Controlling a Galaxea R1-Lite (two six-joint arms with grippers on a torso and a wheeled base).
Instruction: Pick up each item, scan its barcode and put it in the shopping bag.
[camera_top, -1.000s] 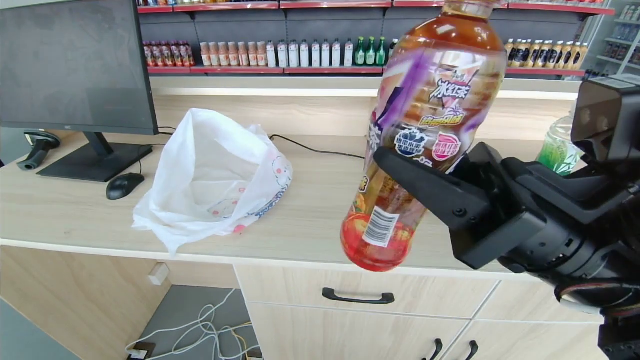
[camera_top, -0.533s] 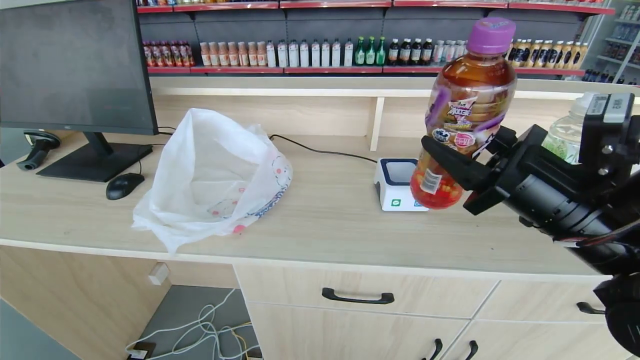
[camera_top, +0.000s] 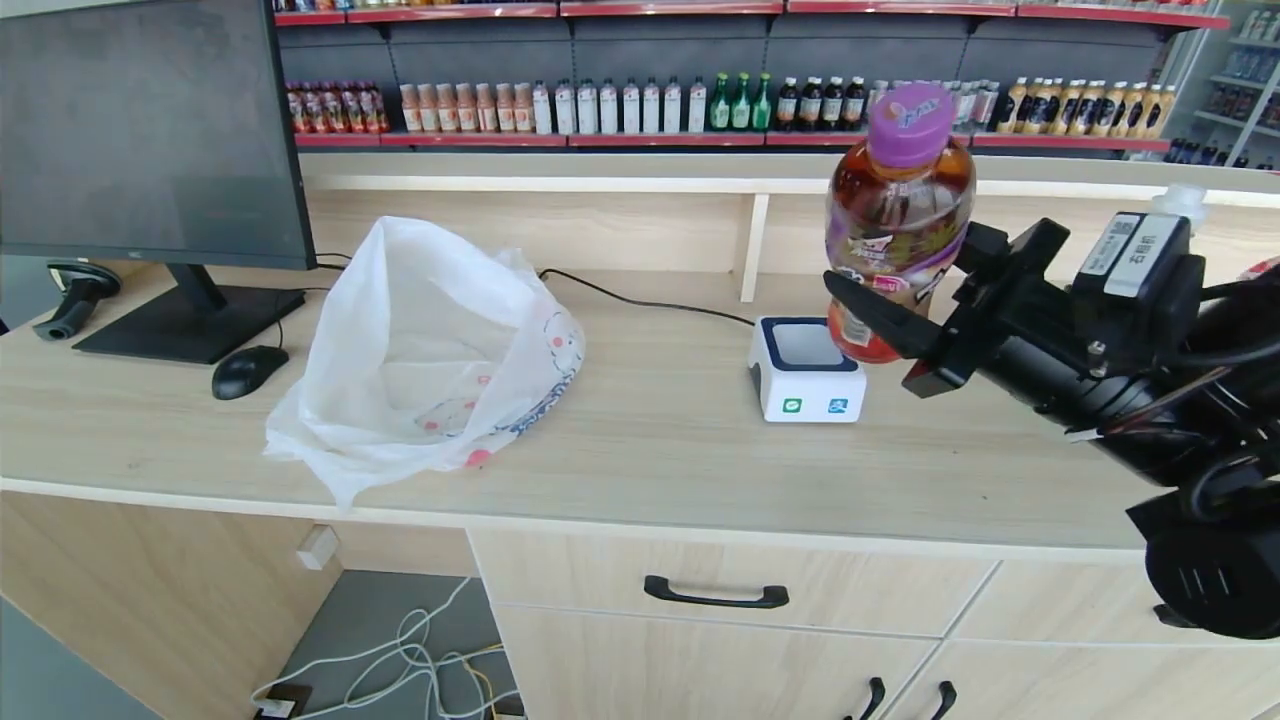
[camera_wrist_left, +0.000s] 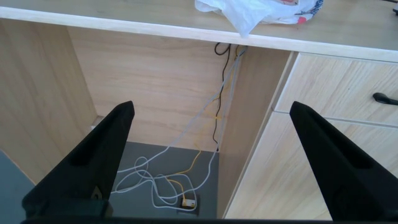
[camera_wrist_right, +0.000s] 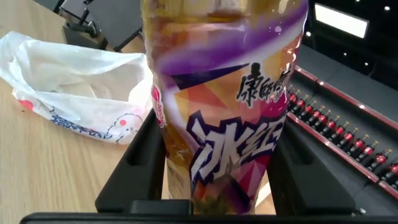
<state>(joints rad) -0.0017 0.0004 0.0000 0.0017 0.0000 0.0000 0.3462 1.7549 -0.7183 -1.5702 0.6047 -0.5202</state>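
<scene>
My right gripper (camera_top: 915, 325) is shut on an iced tea bottle (camera_top: 895, 215) with a purple cap and a purple-orange label, held upright just above the right edge of the white barcode scanner (camera_top: 805, 382) on the counter. The bottle's label (camera_wrist_right: 230, 112) shows close up between the right gripper's fingers (camera_wrist_right: 134, 165). The white shopping bag (camera_top: 430, 350) lies open on the counter to the scanner's left; it also shows as the bag (camera_wrist_right: 74, 93) behind the bottle. My left gripper (camera_wrist_left: 211, 155) hangs open below the counter's edge, holding nothing, with the bag's corner (camera_wrist_left: 261, 12) above it.
A monitor (camera_top: 150, 140), a mouse (camera_top: 248, 370) and a handheld scanner (camera_top: 72, 300) stand at the counter's left. A black cable (camera_top: 640, 300) runs behind the bag. Drawers (camera_top: 715, 595) sit under the wooden counter (camera_top: 640, 450). Drink shelves (camera_top: 640, 105) line the back wall. Cables lie on the floor (camera_wrist_left: 168, 186).
The right gripper has carried the bottle away from the camera and down towards the scanner, turning it more upright. The bag and left gripper have not moved.
</scene>
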